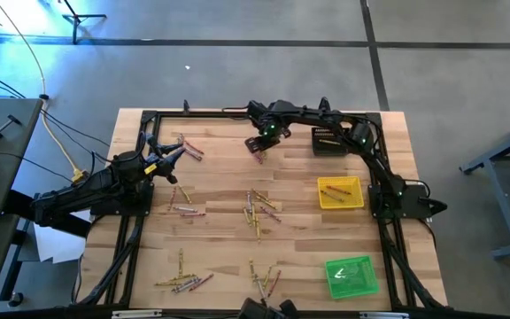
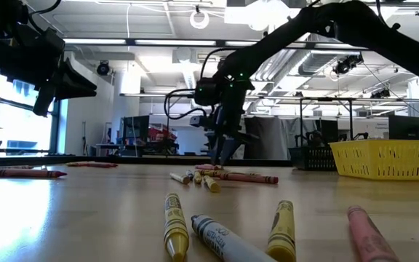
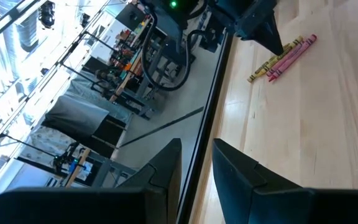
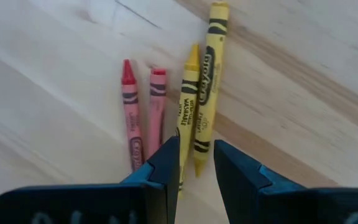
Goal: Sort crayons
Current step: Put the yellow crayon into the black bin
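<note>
The right pincer is poised just above four crayons on the desk, fingers slightly parted, nothing gripped. The left pincer is likewise parted, empty.

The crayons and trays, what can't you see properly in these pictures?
- Black tray, high view: the right arm crosses it, contents partly hidden.
- Yellow crayon, right wrist view: its lower end sits behind the right end effector.
- Green tray, high view: what's inside is too small to tell.
</note>
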